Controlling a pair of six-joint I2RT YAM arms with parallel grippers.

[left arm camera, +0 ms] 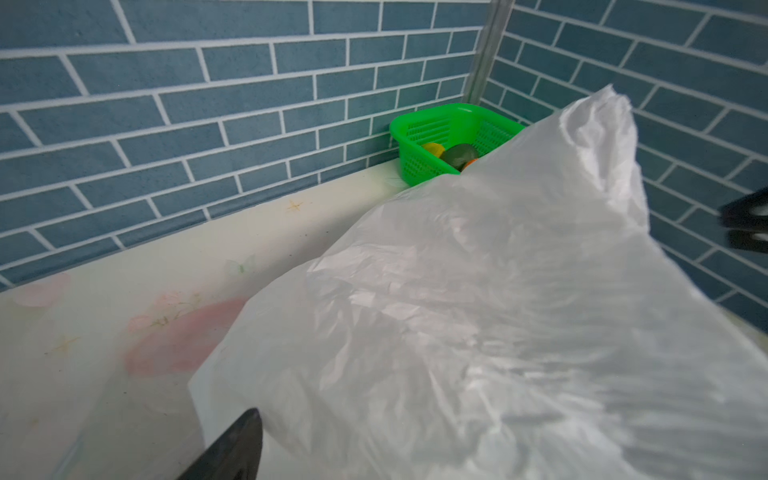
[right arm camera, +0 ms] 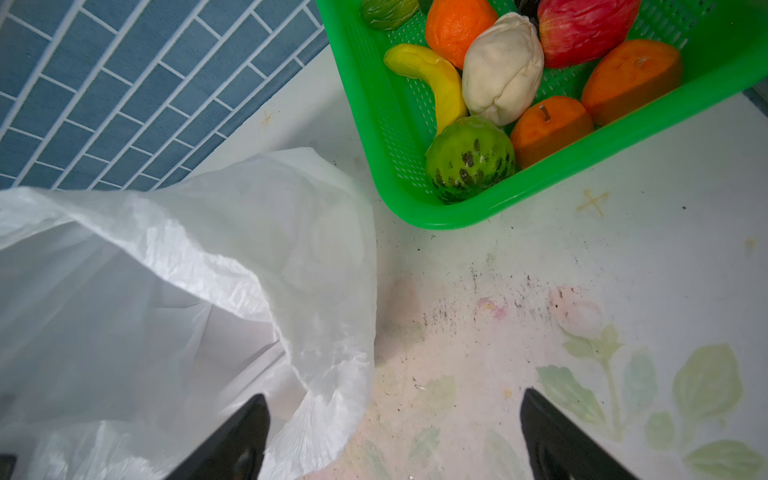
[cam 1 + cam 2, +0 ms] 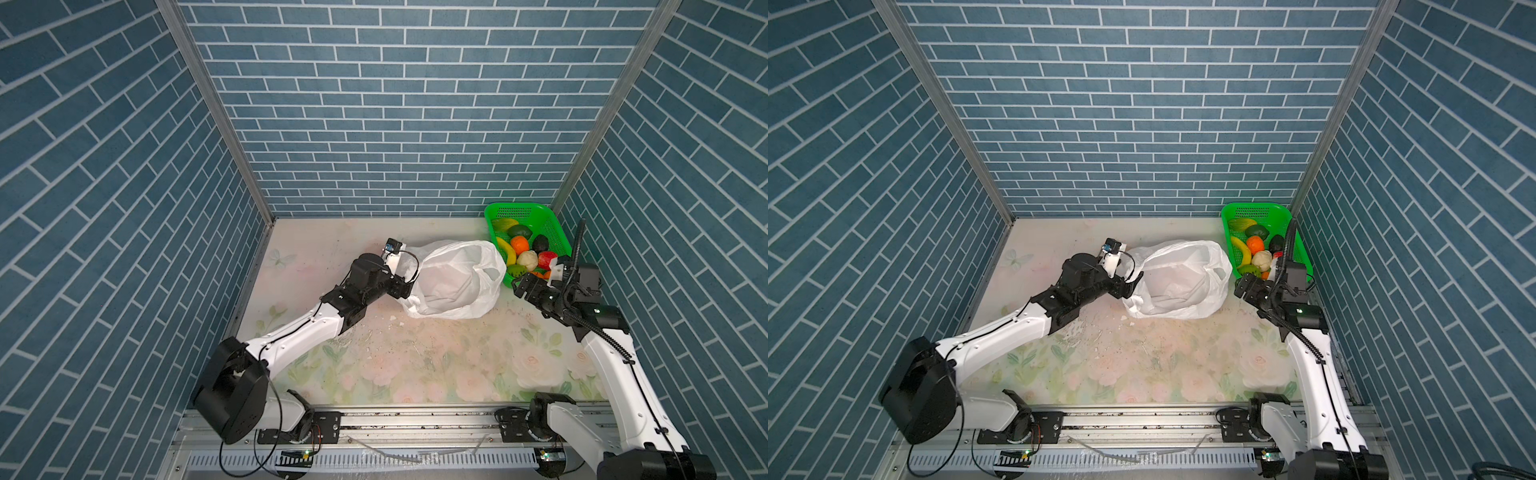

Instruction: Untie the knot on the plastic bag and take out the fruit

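The white plastic bag (image 3: 453, 282) (image 3: 1179, 282) lies crumpled on its side in mid-table, its mouth and a loose handle loop (image 3: 492, 272) turned toward the green basket. The knot is out of view. The fruit (image 3: 525, 253) (image 3: 1258, 253) (image 2: 498, 70) is piled in the basket, and I see none inside the bag. My left gripper (image 3: 400, 290) (image 3: 1124, 286) (image 1: 390, 419) is at the bag's far-left end, open. One finger (image 1: 241, 444) shows; bag film (image 1: 498, 311) covers the other. My right gripper (image 3: 520, 286) (image 3: 1241, 286) (image 2: 392, 411) hovers open beside the bag's mouth (image 2: 145, 291), with nothing between its fingers.
The green mesh basket (image 3: 515, 205) (image 3: 1254, 205) (image 1: 436, 112) (image 2: 540, 195) stands in the back right corner against the blue brick walls. White crumbs (image 3: 392, 318) lie on the floral tabletop in front of the bag. The arms' metal rail (image 3: 415, 424) runs along the front edge.
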